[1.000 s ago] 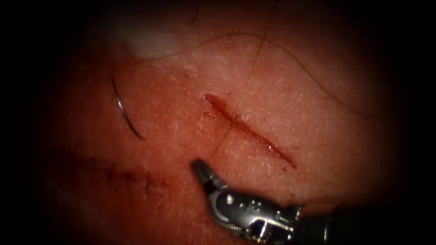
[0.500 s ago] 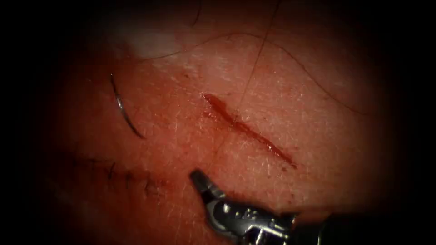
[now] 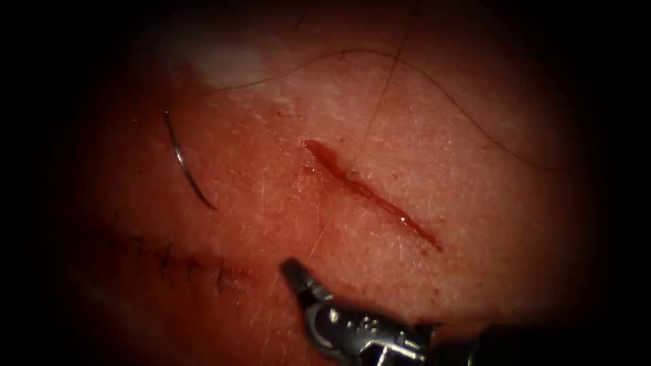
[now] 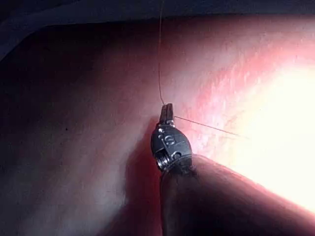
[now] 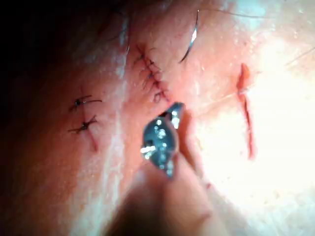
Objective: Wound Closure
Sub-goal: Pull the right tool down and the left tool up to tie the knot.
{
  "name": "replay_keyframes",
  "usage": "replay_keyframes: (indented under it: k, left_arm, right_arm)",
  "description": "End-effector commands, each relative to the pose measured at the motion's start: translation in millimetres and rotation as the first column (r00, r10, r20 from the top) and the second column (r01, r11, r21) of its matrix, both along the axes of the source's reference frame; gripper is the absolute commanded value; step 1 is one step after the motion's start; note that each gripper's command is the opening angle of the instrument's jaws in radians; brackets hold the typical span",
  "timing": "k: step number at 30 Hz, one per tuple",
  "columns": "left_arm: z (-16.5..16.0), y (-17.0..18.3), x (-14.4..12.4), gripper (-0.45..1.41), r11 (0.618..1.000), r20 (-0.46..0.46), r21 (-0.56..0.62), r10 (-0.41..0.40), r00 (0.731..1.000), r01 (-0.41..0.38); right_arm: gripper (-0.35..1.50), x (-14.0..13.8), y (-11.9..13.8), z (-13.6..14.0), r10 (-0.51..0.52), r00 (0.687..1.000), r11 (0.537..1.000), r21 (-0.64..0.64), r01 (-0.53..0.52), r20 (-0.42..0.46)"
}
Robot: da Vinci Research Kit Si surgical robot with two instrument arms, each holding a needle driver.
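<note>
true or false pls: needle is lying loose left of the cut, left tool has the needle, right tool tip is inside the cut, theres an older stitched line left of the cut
1. The needle lies loose on the tissue, left of the cut. True.
2. The left tool holds the needle. False: its fingers are shut on the thread.
3. The right tool has its tip inside the cut. False: the tip is over the tissue left of the cut, fingers shut, apparently holding the thread that runs from the cut.
4. An older stitched line lies left of the cut. True.
</note>
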State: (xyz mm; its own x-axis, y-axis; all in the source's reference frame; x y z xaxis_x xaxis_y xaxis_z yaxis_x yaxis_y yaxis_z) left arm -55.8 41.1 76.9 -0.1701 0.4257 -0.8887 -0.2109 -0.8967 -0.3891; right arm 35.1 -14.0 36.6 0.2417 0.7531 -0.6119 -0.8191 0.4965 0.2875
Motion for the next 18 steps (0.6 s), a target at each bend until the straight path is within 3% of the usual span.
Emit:
replay_keyframes:
  k: [1,8,18]
  left_arm:
    - [0.6,0.1,-0.7,-0.45,1.0,0.0,0.0,-0.003,1.0,0.003]
    - [0.8,0.3,-1.4,-0.45,1.0,-0.003,-0.001,-0.009,1.0,0.009]
    - [0.7,0.2,-1.2,-0.45,1.0,-0.001,0.0,-0.006,1.0,0.006]
  right_arm:
    - [-0.35,0.9,-1.3,0.7,-0.007,1.0,1.0,0.007,0.007,0.004]
    - [-0.35,1.7,-2.8,0.9,-0.027,1.0,0.999,0.02,0.027,0.01]
    - [-0.35,1.8,-2.8,1.1,-0.033,0.999,0.999,0.025,0.033,0.009]
